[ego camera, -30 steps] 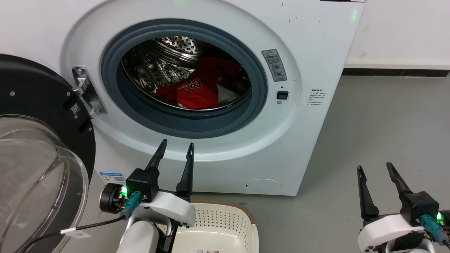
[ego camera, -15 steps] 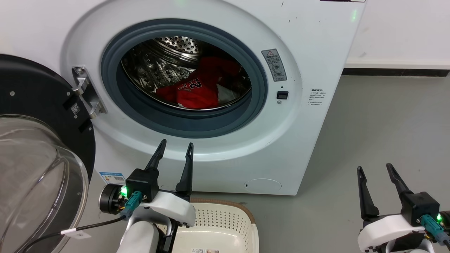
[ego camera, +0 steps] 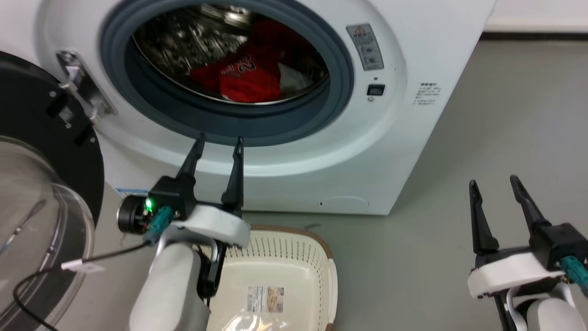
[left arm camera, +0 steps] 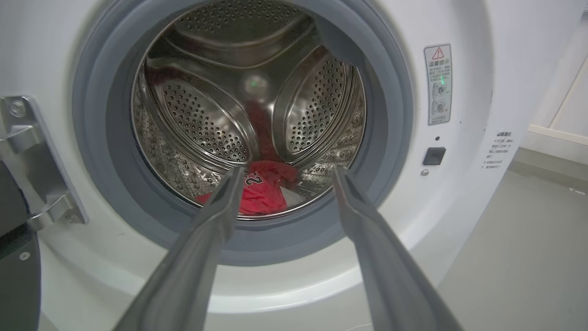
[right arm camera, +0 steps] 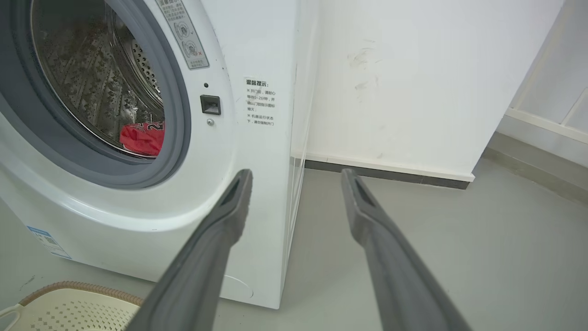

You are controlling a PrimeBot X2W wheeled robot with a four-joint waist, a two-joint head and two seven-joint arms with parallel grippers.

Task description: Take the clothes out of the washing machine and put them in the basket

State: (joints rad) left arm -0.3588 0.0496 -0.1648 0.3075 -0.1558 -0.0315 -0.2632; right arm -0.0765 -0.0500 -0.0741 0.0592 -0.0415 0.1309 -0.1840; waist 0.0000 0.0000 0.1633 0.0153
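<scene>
The white washing machine (ego camera: 413, 55) stands with its door swung open to the left. Inside the steel drum lie the clothes: a red jersey (ego camera: 239, 78) (left arm camera: 259, 195) (right arm camera: 142, 137) with a bit of white fabric (ego camera: 294, 79) at its right. My left gripper (ego camera: 219, 140) is open and empty, its fingers pointing at the lower grey door ring (ego camera: 229, 124), outside the drum. My right gripper (ego camera: 494, 183) hangs open and empty over the floor, to the right of the machine. The cream basket (ego camera: 324, 257) (right arm camera: 69, 303) sits on the floor in front of the machine, under my left arm.
The open door (ego camera: 50, 184), black-rimmed with a bulging glass bowl, stands at the left beside my left arm. Its metal hinge (left arm camera: 32, 156) juts from the machine's front. Grey floor (ego camera: 482, 128) stretches to the right, up to a white wall with a dark skirting (right arm camera: 390, 172).
The head view has shifted, so the machine now sits higher and closer. My left gripper has moved a little toward the lower door ring. Both grippers remain open.
</scene>
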